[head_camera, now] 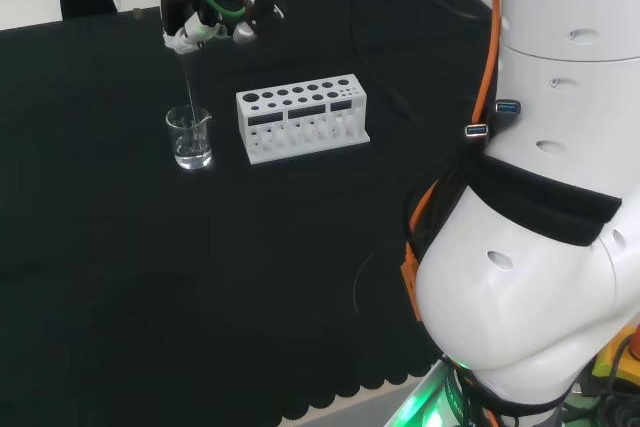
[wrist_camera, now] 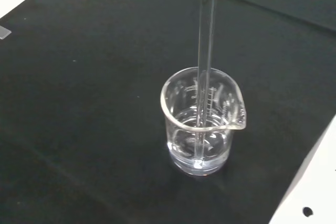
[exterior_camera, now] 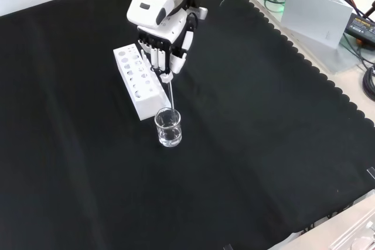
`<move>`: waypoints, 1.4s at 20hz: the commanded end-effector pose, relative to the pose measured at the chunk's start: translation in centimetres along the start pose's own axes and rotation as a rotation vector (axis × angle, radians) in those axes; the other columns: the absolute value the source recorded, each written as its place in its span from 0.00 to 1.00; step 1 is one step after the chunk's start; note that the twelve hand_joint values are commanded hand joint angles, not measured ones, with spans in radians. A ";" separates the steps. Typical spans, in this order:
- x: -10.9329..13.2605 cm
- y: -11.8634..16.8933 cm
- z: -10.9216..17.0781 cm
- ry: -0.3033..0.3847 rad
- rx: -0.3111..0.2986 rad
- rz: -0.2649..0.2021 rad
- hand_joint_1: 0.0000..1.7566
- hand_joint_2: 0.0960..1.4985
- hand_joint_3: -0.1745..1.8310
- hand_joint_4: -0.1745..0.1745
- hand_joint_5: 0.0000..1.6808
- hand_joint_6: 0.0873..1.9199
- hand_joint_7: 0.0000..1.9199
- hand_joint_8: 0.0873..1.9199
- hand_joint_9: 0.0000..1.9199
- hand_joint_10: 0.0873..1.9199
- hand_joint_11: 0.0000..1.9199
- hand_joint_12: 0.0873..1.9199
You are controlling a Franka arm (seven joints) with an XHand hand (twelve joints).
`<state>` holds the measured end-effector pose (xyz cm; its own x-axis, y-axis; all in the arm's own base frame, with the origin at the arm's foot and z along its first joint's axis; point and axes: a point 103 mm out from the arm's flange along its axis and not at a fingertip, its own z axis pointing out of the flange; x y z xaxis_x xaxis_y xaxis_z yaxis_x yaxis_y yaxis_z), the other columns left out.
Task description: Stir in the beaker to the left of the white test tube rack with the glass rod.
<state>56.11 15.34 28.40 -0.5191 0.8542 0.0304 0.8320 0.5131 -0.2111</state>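
A small clear glass beaker point(head_camera: 189, 137) point(exterior_camera: 169, 127) point(wrist_camera: 202, 125) with a little clear liquid stands on the black cloth, left of the white test tube rack point(head_camera: 302, 117) point(exterior_camera: 139, 79) in the head view. The hand point(head_camera: 210, 19) point(exterior_camera: 164, 44) hovers above the beaker, its fingers curled round the top of a thin glass rod point(head_camera: 189, 82) point(exterior_camera: 170, 95) point(wrist_camera: 206, 40). The rod hangs nearly upright, and its lower end reaches down into the liquid near the beaker's bottom.
The arm's big white links point(head_camera: 545, 197) take up the right of the head view. Cables point(head_camera: 390, 57) trail over the cloth behind the rack. In the front view, boxes and cables point(exterior_camera: 328, 10) lie beyond the cloth's scalloped edge at the upper right.
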 end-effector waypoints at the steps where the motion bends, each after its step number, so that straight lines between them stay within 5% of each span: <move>1: 1.5 2.6 -0.1 -0.001 -0.015 -0.037 0.74 0.73 0.00 0.00 0.76 0.06 0.59 0.54 0.90 0.37 0.89 0.29; 11: -0.1 4.8 -0.9 -0.012 -0.031 -0.046 0.74 0.73 0.00 0.00 0.76 0.06 0.59 0.54 0.90 0.37 0.89 0.29; 21: -2.7 2.6 -1.2 0.001 -0.025 -0.003 0.74 0.73 0.00 0.00 0.76 0.06 0.59 0.54 0.90 0.37 0.89 0.29; 28: 0.1 1.0 -1.3 0.016 -0.019 -0.009 0.74 0.73 0.00 0.00 0.76 0.06 0.59 0.54 0.90 0.37 0.89 0.29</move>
<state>59.00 15.00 28.99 -0.5274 0.8490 0.0331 0.8301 0.5231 -0.1932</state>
